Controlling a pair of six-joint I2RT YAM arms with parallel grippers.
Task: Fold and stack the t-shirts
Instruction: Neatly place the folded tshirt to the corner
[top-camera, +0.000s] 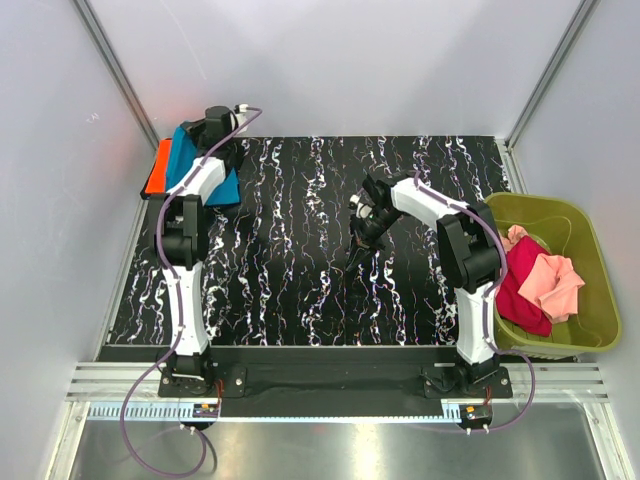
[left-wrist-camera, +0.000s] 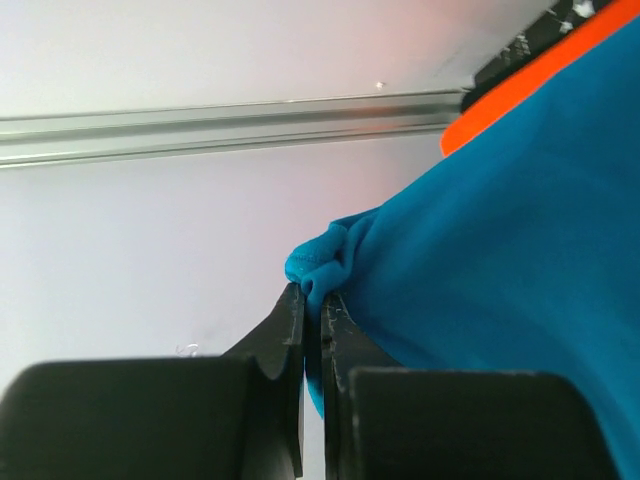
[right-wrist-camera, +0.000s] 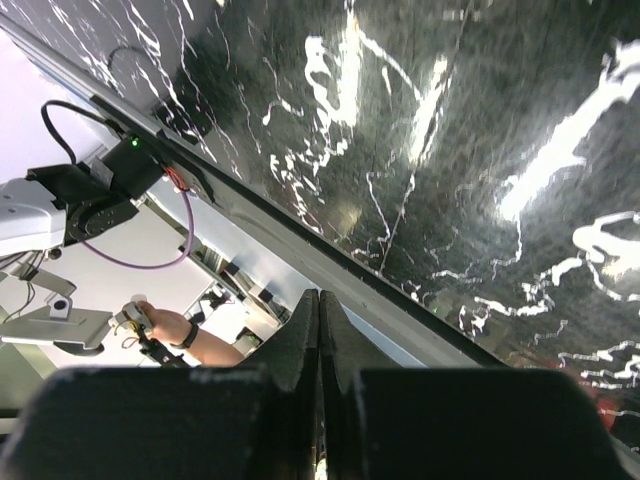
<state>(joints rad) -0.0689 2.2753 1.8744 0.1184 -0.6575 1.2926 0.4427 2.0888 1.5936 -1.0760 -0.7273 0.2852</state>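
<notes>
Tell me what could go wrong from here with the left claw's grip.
1. The left claw pinches only a small bunch of the teal shirt's edge; it may slip or pull the fold open.
2. That shirt lies on the orange shirt at the table's far-left corner; a tug could shift both.
3. The right claw, shut and empty mid-table, cannot steady them.

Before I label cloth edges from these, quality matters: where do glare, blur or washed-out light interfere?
Top external: even light, sharp, no harsh shadows on the table. Left wrist: teal-blue t-shirt crisp, the left end effector dark and soft, wall washed out. Right wrist: the glossy table's white veins flare with glare, the right end effector a dark, soft silhouette.
</notes>
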